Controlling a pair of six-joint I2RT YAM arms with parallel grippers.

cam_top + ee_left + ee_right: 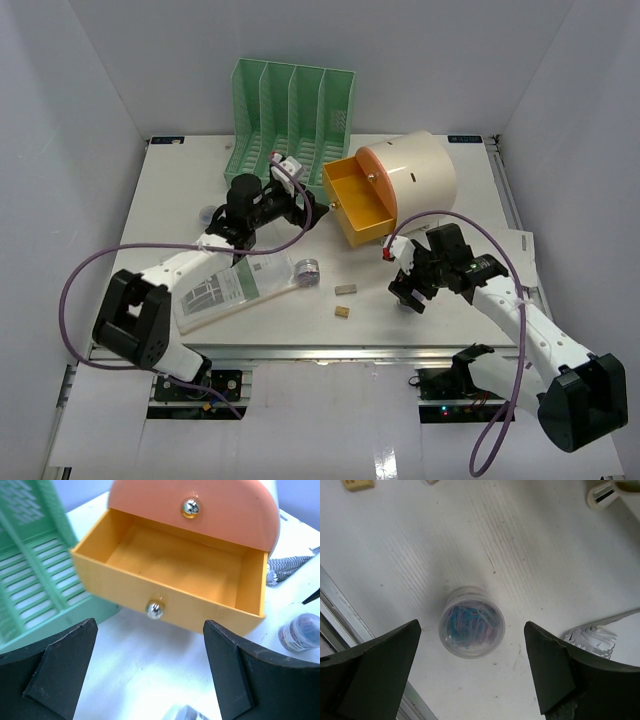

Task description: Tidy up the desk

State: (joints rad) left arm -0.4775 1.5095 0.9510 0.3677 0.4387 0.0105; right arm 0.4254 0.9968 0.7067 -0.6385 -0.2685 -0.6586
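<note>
The desk [180, 200] is a white tabletop with a metal rail [330, 350] along its front. My left gripper [302, 208] is open and empty. It hovers in front of the open yellow drawer [175, 560] of the cream drawer box [415, 175], short of its silver knob [155, 610]. My right gripper [408, 293] is open, pointing down over a clear jar of paper clips [471, 627]. In the right wrist view the jar stands on the desk between the fingers [380, 670], untouched.
A green file rack [290, 110] stands at the back. A booklet [220, 290] lies front left, with a second clear jar [307, 268] beside it. Two small tan blocks [346, 289] [342, 311] lie near the front. Loose papers [520, 250] lie at the right edge.
</note>
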